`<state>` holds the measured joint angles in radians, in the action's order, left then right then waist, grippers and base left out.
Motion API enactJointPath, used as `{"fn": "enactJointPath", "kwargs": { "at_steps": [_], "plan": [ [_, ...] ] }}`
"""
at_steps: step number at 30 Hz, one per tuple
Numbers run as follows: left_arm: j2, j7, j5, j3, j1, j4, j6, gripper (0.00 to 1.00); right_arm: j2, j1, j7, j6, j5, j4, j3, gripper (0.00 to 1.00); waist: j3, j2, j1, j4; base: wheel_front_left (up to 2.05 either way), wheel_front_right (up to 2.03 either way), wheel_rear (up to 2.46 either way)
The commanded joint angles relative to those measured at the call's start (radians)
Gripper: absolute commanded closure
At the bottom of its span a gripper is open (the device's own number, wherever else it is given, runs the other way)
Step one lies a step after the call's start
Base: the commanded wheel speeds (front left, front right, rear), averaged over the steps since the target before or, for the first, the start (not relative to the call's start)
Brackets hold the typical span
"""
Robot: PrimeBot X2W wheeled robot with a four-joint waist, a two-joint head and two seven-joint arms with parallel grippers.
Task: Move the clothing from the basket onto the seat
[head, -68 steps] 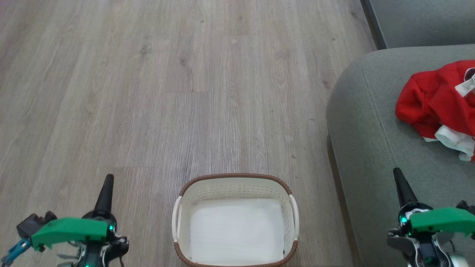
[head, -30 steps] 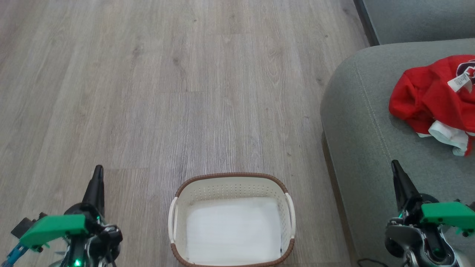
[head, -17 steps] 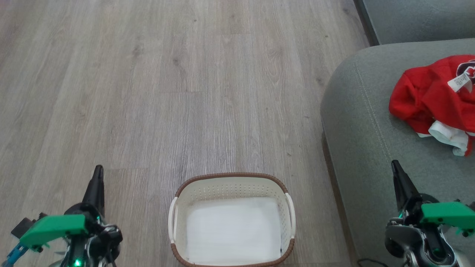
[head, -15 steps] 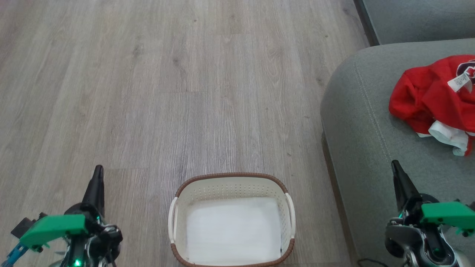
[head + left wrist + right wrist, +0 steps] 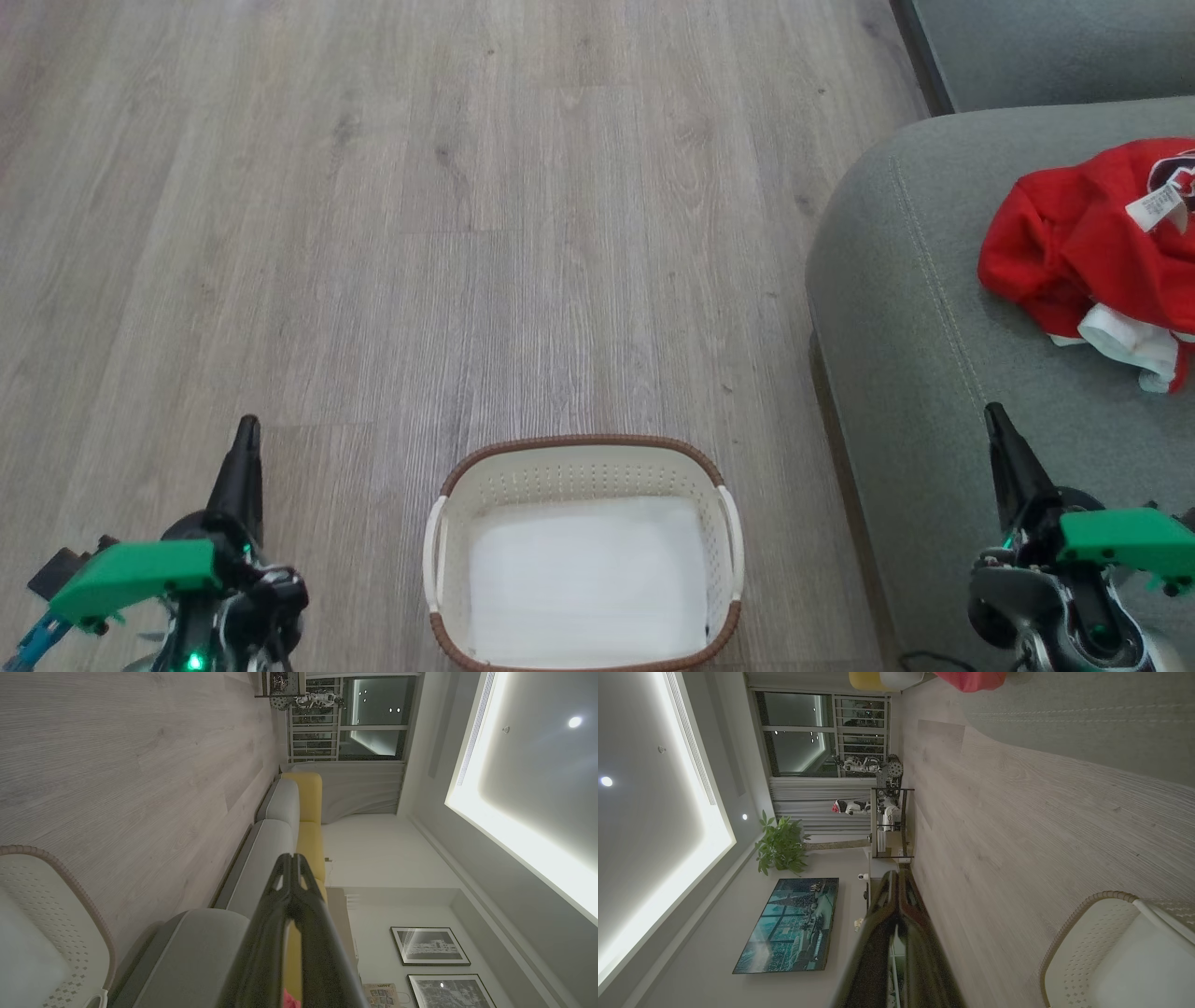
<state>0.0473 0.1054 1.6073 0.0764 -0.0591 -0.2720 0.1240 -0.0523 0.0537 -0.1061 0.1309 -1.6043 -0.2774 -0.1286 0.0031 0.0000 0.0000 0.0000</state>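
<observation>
Head view: the basket (image 5: 581, 441) stands on the wood floor (image 5: 467, 233), near the left edge of the seat (image 5: 924, 308) with a strip of floor between them. Its white bottom is bare. The clothing (image 5: 1064, 252) lies bunched on the seat, well in from the rounded corner, a white tag turned up. Red and white cloth are tangled together, so the number of garments cannot be told, and the picture's right edge cuts the heap off. No lettering is readable.

The left gripper (image 5: 246, 437) hangs over the floor beside the basket, and the right gripper (image 5: 995, 418) over the seat's left edge. Each has its 2 fingers pressed into 1 point and carries nothing. That looks like a parked pose: with nothing left in the basket, the job appears done.

Left wrist view: this camera is rolled, so the floor fills the upper left. The dark fingers (image 5: 280, 896) meet at the tip. The basket's perforated wall sits at the lower left, with the seat's end behind the fingers. A sliver of red at the bottom edge is probably the clothing, mostly hidden.

Right wrist view: its own fingers (image 5: 908, 896) are likewise closed and empty. The basket's corner is at the lower right. The seat's stitched seam runs along the top, where a red fold is cropped.
</observation>
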Motion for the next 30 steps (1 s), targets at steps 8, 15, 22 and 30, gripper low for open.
{"fn": "enactJointPath", "kwargs": {
  "at_steps": [8,15,22,30],
  "plan": [
    [0.004,0.007,0.002,0.036,-0.049,0.027,0.007,1.0,0.001,0.054,-0.007,0.0,-0.005,0.033,0.015,1.0,0.0,0.0,0.0,0.0,0.0,0.0,0.0],
    [0.004,0.007,0.002,0.037,-0.049,0.027,0.007,1.0,0.001,0.054,-0.007,0.0,-0.005,0.033,0.015,1.0,0.0,0.0,0.0,0.0,0.0,0.0,0.0],
    [0.004,0.007,0.002,0.037,-0.049,0.027,0.007,1.0,0.001,0.054,-0.007,0.0,-0.005,0.033,0.015,1.0,0.0,0.0,0.0,0.0,0.0,0.0,0.0],
    [0.004,0.008,0.001,0.037,-0.049,0.027,0.007,1.0,0.001,0.054,-0.007,0.0,-0.004,0.033,0.015,1.0,0.0,0.0,0.0,0.0,0.0,0.0,0.0]
  ]
}}
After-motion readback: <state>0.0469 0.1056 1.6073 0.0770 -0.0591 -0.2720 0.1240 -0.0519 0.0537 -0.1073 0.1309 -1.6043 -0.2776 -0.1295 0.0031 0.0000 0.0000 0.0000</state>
